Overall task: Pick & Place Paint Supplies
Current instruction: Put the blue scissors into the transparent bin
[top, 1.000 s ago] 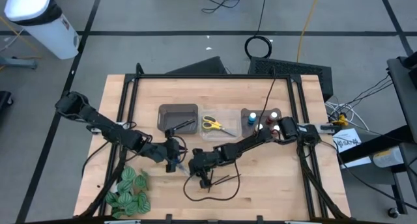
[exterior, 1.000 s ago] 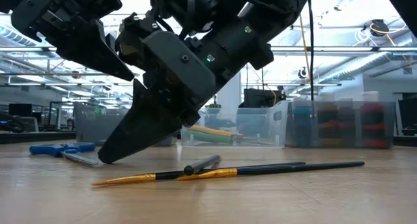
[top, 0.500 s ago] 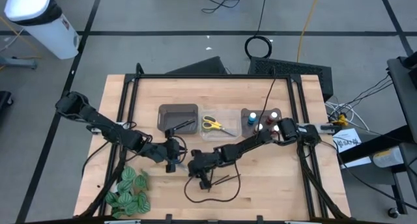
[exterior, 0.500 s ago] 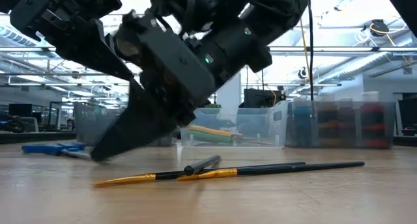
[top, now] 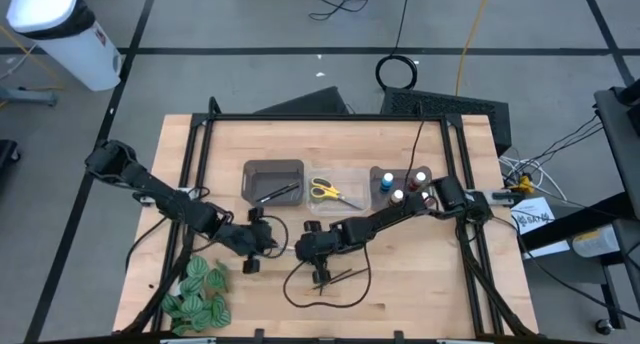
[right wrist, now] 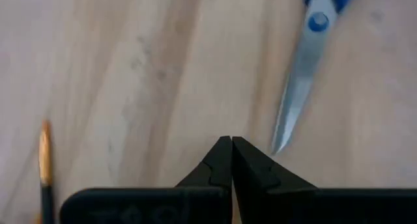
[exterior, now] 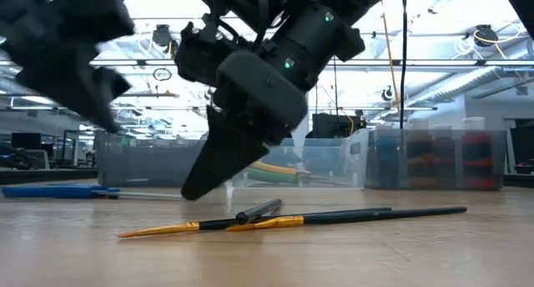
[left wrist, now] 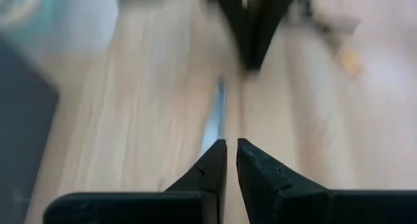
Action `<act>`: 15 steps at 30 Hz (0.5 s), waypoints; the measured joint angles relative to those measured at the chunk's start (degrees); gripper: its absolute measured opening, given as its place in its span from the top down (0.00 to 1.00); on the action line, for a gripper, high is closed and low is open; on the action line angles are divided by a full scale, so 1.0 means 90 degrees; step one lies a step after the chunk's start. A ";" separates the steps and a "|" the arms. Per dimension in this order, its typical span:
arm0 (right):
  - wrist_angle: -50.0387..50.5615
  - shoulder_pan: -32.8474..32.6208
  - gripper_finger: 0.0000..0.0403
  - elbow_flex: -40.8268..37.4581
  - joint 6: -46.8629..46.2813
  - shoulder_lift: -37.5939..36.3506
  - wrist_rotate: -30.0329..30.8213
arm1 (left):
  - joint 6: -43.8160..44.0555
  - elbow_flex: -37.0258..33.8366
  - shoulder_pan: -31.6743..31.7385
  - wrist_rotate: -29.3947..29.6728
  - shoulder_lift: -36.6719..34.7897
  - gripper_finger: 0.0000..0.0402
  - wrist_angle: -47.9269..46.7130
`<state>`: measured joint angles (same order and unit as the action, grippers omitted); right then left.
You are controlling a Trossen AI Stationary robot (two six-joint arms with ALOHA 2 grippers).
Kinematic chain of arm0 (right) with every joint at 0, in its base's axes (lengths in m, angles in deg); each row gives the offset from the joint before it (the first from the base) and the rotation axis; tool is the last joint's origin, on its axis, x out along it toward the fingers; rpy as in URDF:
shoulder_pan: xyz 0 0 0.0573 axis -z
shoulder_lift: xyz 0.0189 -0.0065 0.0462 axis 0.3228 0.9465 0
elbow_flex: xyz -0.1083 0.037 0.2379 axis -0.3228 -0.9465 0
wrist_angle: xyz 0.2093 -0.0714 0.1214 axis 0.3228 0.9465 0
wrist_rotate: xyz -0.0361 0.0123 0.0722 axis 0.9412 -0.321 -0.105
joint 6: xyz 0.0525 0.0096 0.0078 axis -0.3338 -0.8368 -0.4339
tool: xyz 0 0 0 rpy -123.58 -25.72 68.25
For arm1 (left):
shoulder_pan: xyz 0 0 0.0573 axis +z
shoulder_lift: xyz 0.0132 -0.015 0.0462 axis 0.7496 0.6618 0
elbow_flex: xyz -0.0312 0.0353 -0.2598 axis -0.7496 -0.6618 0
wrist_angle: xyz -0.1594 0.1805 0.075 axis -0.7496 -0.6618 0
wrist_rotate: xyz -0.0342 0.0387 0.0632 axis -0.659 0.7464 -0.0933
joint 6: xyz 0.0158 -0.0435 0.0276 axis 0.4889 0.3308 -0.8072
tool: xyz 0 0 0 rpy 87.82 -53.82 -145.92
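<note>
Blue-handled scissors (right wrist: 306, 74) lie flat on the wooden table (top: 420, 274) near its middle, closed blades pointing toward the right gripper (right wrist: 231, 146), whose fingers are pressed fully together just short of the blade tip and hold nothing. The left gripper (left wrist: 231, 149) sits on the other side of the scissors, its fingers nearly together with only a slit between them; the silver blade runs right up to that slit, but whether the tips pinch it or merely hover over it I cannot tell. Two thin dark paintbrushes (exterior: 292, 219) with golden ferrules lie crossed on the wood in front of the right gripper, near its tips. To do this step well, I judge the left arm should take the scissors at the pivot or the handle rather than on the slick blade, settle the hold before lifting, and carry them to the clear bin (top: 335, 179) where the yellow-handled scissors (top: 325, 191) already lie; the right arm should stay clear of the brushes meanwhile. Compared with a second ago, the left gripper has drawn back toward its own side, the scissors have turned in the low view, and the right gripper has turned slightly and risen off the table.
</note>
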<state>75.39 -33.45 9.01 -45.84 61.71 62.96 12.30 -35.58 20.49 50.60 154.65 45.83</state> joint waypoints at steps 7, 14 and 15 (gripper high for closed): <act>-0.0114 0.0005 1.00 0.0002 -0.0016 -0.0004 -0.0017 | 0.1455 -0.0003 -0.0356 0.0390 -0.0001 0.98 -0.2178; -0.0138 0.0005 1.00 0.0002 0.0034 -0.0009 -0.0012 | 0.2006 -0.0082 -0.0343 0.0417 0.0004 0.93 -0.2724; -0.0124 0.0005 1.00 0.0002 0.0043 -0.0036 -0.0012 | 0.2007 -0.0105 -0.0343 0.0415 0.0004 0.93 -0.2692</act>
<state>74.27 -33.40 9.03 -45.45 61.38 62.84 30.37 -36.53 17.40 54.34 154.68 21.59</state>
